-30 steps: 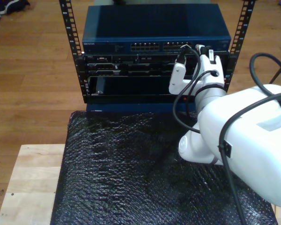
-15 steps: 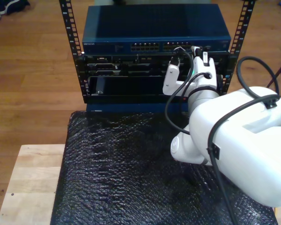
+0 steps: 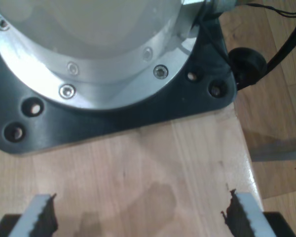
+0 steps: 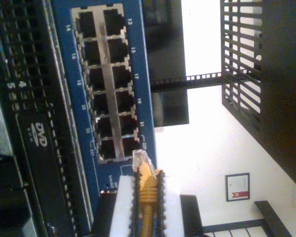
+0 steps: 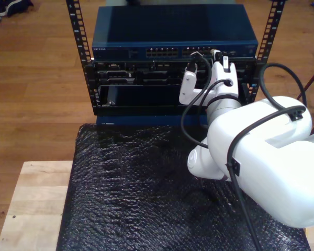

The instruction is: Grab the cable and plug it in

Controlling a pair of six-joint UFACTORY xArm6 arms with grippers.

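The yellow-orange cable [image 4: 147, 200] runs between the white pads of my second gripper [image 4: 147, 180], which is shut on it. Its clear plug [image 4: 140, 160] sticks out past the fingertips and points at the end pair of ports [image 4: 119, 146] on the blue switch [image 4: 138, 59], just short of them. In the exterior view the second gripper [image 5: 203, 61] hangs in front of the switch [image 5: 172, 29], near the ports in the exterior view's right half. My first gripper [image 3: 140, 217] is open with nothing between its fingers, over a wooden surface [image 3: 163, 163] beside a robot base plate [image 3: 113, 116].
The switch tops a rack with darker units [image 5: 136, 78] below, framed by perforated posts [image 5: 76, 31]. A black bubble-wrap mat [image 5: 136, 193] covers the wooden table [image 5: 31, 204]. The bulky white arm [image 5: 256, 157] with black cables [image 5: 191, 117] fills the exterior view's right foreground.
The second arm has shifted toward the exterior view's left along the switch front and moved closer to the ports, still holding the cable.
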